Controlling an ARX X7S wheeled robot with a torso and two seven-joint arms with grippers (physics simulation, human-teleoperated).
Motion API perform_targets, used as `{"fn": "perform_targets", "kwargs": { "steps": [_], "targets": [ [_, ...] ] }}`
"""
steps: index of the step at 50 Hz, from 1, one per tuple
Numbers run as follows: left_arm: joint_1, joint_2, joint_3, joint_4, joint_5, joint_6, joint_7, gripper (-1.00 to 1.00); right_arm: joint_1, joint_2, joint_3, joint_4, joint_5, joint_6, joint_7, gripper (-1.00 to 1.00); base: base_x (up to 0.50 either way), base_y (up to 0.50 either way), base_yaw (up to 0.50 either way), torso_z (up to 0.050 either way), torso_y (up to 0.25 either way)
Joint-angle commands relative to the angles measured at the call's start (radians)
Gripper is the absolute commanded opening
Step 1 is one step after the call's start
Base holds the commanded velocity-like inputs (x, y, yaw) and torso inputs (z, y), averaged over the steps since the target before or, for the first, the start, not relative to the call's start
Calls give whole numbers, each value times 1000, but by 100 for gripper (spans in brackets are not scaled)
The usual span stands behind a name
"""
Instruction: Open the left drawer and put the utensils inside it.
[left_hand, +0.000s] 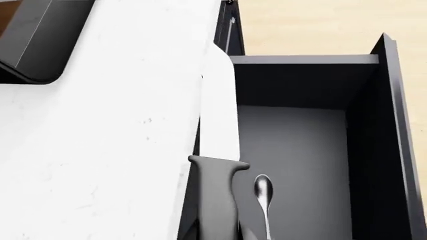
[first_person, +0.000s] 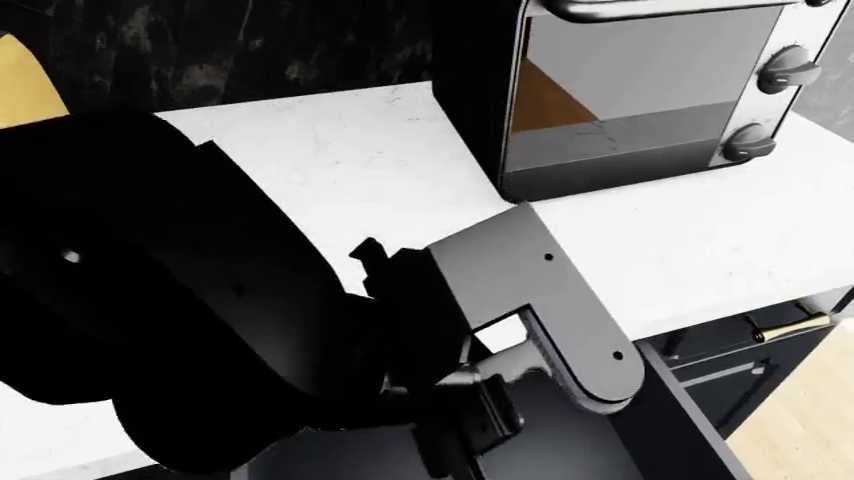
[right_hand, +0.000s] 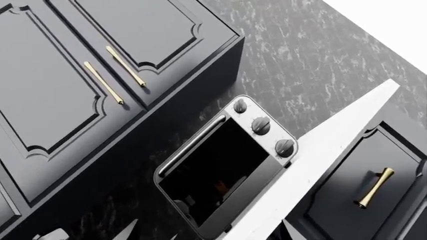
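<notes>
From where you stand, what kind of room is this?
Most likely a kitchen, rendered in simulation: a toaster oven sits on a white countertop, dark cabinet doors with brass pulls hang above, and a spoon lies in the open drawer.

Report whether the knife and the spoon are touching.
Apart. The left wrist view shows the grey floor of the drawer between the knife and the spoon.

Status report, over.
Both pincer states unreadable. Left drawer open, spoon seen inside, knife at its counter-side edge. Nothing blocking the drawer.
</notes>
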Motion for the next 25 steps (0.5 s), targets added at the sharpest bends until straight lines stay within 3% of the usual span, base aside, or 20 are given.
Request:
{"fn": "perform_targets", "kwargs": {
  "steps": [1,13,25],
  "targets": [
    [62,54,49,66,-70,130,-148,-100,0,0,-3,1,-2,0,0,100,0,0,0,0,0],
    [104,97,60,103,-71,212,-213,-100,0,0,-5,6,-8,0,0,100,0,0,0,0,0],
    [181,110,96,125,-19,220,-204,-100,6,0,-9,1,-18,0,0,100,0,0,0,0,0]
  ]
}}
